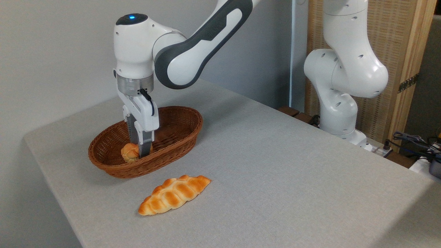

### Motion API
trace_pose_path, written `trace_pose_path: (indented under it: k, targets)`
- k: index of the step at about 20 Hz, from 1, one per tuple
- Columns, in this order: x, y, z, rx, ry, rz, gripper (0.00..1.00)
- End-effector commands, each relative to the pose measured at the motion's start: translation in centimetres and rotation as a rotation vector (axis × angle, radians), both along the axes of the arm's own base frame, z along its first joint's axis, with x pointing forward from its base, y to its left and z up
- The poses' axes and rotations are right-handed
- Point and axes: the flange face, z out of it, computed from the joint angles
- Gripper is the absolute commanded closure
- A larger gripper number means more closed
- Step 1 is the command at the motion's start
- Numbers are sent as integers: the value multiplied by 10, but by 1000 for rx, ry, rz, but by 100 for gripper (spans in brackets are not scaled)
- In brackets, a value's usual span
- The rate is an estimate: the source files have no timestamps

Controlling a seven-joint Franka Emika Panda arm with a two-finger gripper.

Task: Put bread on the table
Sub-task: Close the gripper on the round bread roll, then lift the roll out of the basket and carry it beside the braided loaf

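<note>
The bread [128,152], a small round bun, is seen low inside the wicker basket [179,132], near the basket's seven o'clock wall and still clear of the table [293,165]. The gripper [141,151] is lowered straight down into the basket, and its dark fingers are placed on the bun's far and near sides; whether the bun is truly pinched between them or only touched cannot be told, since the near finger hides the contact. For the step in hand, a firm but gentle hold across the middle of the bun would seem to be called for, as a soft round shape may be squeezed out sideways. The lift is best made straight up until the rim is cleared, because the raised woven wall stands close on the near side and the bun or a finger could be caught on it, and the light basket dragged along. Once clear, the bun could be carried toward four or five o'clock of the basket, where bare cloth is offered. A long braided loaf [174,194] lies on the cloth just beyond the basket at five o'clock, so a spot apart from it should be chosen. The arm's white base [339,110] stands well apart at three o'clock, with cables [413,141] beyond.
</note>
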Motion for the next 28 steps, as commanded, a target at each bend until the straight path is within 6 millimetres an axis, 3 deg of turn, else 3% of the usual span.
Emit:
trace_pose_path:
  k: [1,6,9,17,18,20,22,25,28]
  targets:
    - [-1,5,1,13,-16,-7,78]
    - [3,10,12,3,-31,14,79]
    - [8,14,33,-24,-18,46,79]
    - [25,70,96,-3,142,105,79]
    - [20,78,107,14,156,80,79]
    - [3,114,130,51,182,11,78]
    - [-24,143,137,79,230,-130,75]
    - [-51,160,127,93,246,-213,72]
    - [-75,174,95,220,303,-286,67]
